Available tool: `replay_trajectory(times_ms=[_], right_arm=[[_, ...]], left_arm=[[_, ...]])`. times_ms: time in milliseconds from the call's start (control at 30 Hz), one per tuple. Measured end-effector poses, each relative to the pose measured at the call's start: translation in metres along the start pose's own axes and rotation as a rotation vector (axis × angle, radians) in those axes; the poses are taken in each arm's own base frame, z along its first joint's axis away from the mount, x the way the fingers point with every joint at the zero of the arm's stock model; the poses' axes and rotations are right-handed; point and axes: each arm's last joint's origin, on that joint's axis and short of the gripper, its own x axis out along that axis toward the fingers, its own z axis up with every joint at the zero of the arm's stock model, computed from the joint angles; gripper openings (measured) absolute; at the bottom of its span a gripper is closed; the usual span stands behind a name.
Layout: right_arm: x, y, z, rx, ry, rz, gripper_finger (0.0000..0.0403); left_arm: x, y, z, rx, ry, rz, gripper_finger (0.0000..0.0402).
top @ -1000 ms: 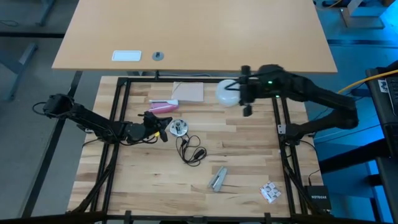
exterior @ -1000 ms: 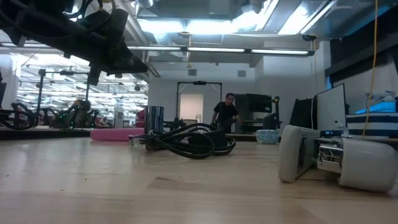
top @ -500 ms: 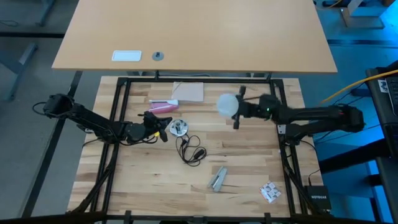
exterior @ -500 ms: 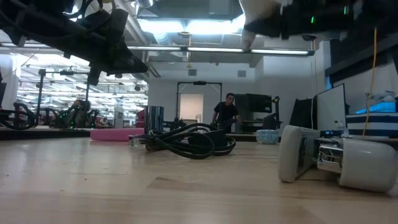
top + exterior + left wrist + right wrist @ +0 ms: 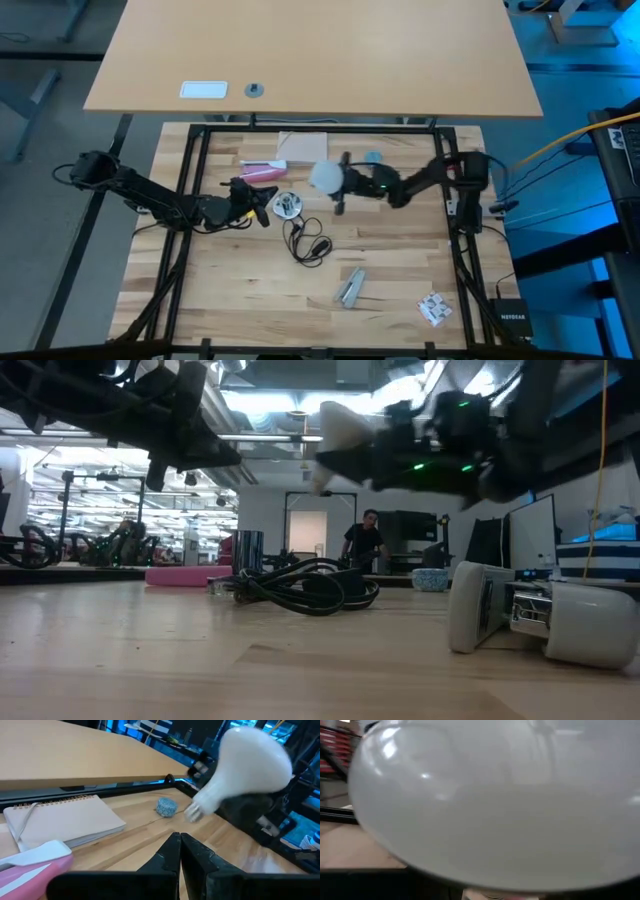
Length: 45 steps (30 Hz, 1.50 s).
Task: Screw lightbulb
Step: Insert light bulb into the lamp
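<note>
The left gripper (image 5: 262, 207) is held with its fingers together, just beside the silvery socket (image 5: 288, 206) near the middle of the desk (image 5: 400, 270). Right of it, the lightbulb (image 5: 325, 177) is carried above the desk, toward the far edge, clamped in the right gripper (image 5: 340, 184). A blue-grey cap (image 5: 373, 158) is seen near the far edge.

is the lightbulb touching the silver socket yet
Apart. The high view shows bare wood between the lightbulb, held by the right gripper, and the socket.
</note>
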Motion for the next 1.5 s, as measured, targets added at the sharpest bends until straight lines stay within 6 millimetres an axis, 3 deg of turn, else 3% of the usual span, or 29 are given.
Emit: replay_trajectory(times_ms=[133,267,400,633,967,1500], right_arm=[[0.030,-0.001,-0.007,0.040,-0.047,0.089,0.0177],[0.044,-0.001,-0.019,0.079,0.037,0.109,0.0177],[0.047,-0.001,-0.027,0.051,0.133,0.128,0.0177],[0.053,-0.001,-0.022,0.029,0.117,0.129,0.0177],[0.073,0.017,-0.015,-0.018,0.186,0.165,0.0177],[0.075,0.016,-0.016,-0.022,0.225,0.148,0.0177]], left_arm=[[0.000,0.000,0.000,0.014,0.001,-0.001,0.0004],[-0.002,-0.002,-0.001,0.054,0.007,-0.016,0.0004],[-0.006,-0.006,-0.002,0.090,0.008,-0.044,0.0004],[-0.008,-0.010,0.002,0.061,-0.023,-0.073,0.0004],[-0.009,-0.014,0.011,0.059,-0.102,-0.088,0.0004],[-0.011,-0.015,0.018,0.144,-0.146,-0.107,0.0004]])
